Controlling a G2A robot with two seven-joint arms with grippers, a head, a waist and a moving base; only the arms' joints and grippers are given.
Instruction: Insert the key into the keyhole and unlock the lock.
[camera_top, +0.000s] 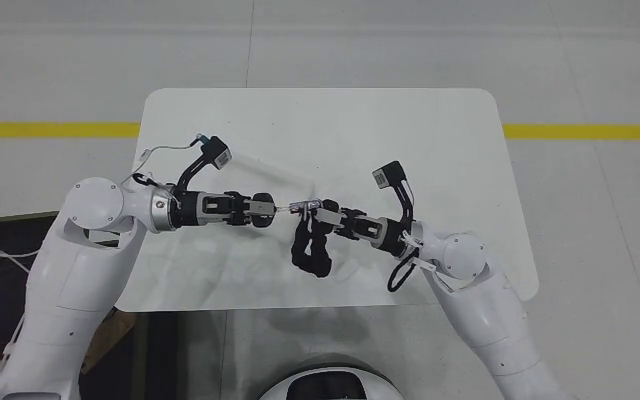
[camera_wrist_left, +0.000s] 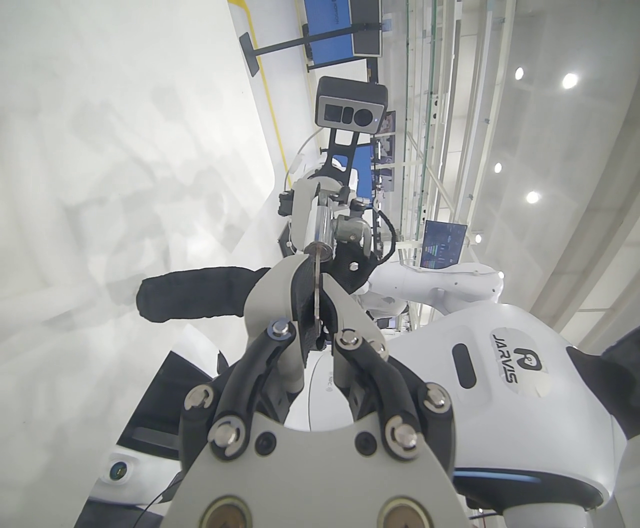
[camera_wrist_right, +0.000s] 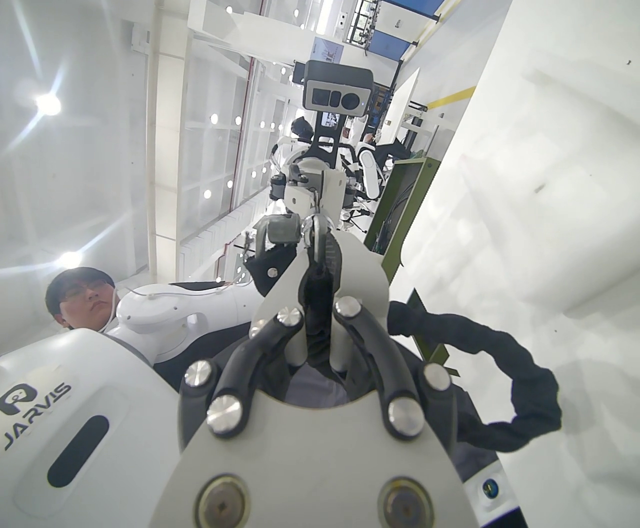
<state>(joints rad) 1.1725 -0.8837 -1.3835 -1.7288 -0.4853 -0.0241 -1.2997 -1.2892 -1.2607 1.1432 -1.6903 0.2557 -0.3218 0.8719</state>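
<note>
Both arms meet above the middle of the white table (camera_top: 450, 130). My left gripper (camera_top: 272, 207) (camera_wrist_left: 312, 272) is shut on a thin metal key (camera_wrist_left: 317, 292) (camera_top: 296, 207). The key's tip sits at the keyhole of a silver lock cylinder (camera_wrist_left: 345, 231) (camera_top: 314, 208). That lock (camera_wrist_right: 281, 231) is gripped by my right gripper (camera_top: 328, 213) (camera_wrist_right: 316, 235), which is shut on it. A black fabric-covered cable loop (camera_top: 311, 250) (camera_wrist_right: 505, 385) (camera_wrist_left: 195, 299) hangs from the lock toward the table. How deep the key sits in the keyhole is hidden.
The tabletop has bare room all round the arms. A yellow floor line (camera_top: 60, 129) runs beneath the table.
</note>
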